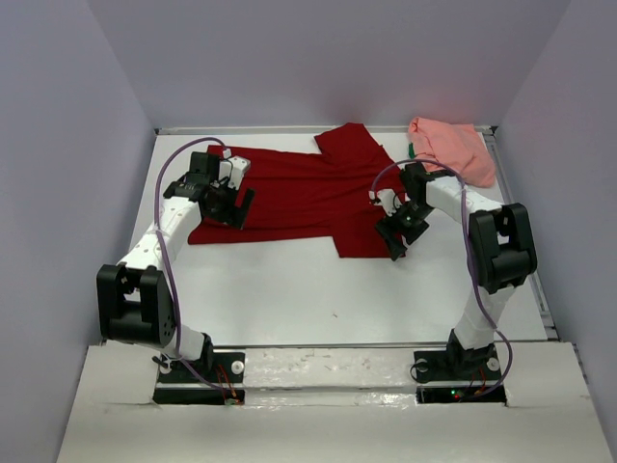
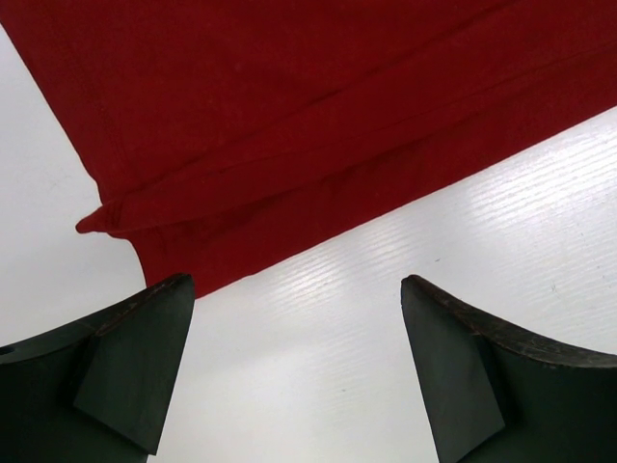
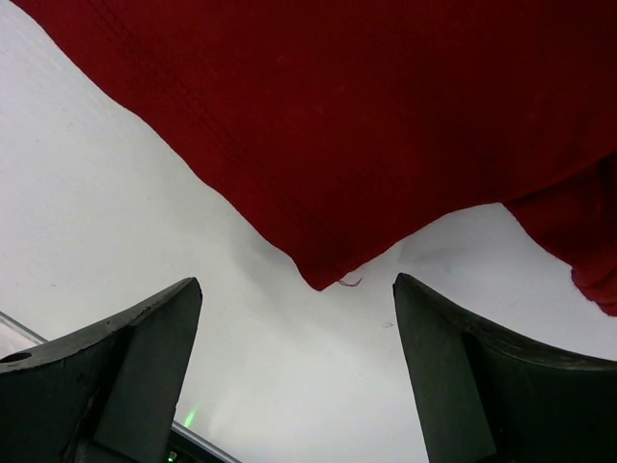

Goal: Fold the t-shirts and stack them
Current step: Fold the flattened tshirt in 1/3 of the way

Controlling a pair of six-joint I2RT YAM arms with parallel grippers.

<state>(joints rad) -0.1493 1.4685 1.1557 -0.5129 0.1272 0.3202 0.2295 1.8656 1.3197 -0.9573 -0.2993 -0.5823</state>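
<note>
Shirt spread flat, both claws wide over its edges

Cloth first: the dark red t-shirt [image 1: 308,193] lies opened out on the far middle of the white table [image 1: 289,299], one sleeve pointing toward the back wall and the other toward the near right. In the far right corner sits the salmon pink t-shirt [image 1: 453,149], folded into a rough rectangle, with a sliver of green fabric [image 1: 411,151] showing at its left edge. It lies just apart from the red one.

The left gripper [image 1: 236,207] hangs over the red shirt's left end. Its fingers [image 2: 135,357] stand spread wide with only bare table between them, and the stitched hem and a turned-over corner lie just ahead of the tips.

The right gripper [image 1: 393,239] hangs by the near-right sleeve. Its jaws are also apart and hold nothing – a pointed corner of red cloth with a loose thread [image 3: 347,282] lies ahead of the gap between them, flat on the table.
</note>
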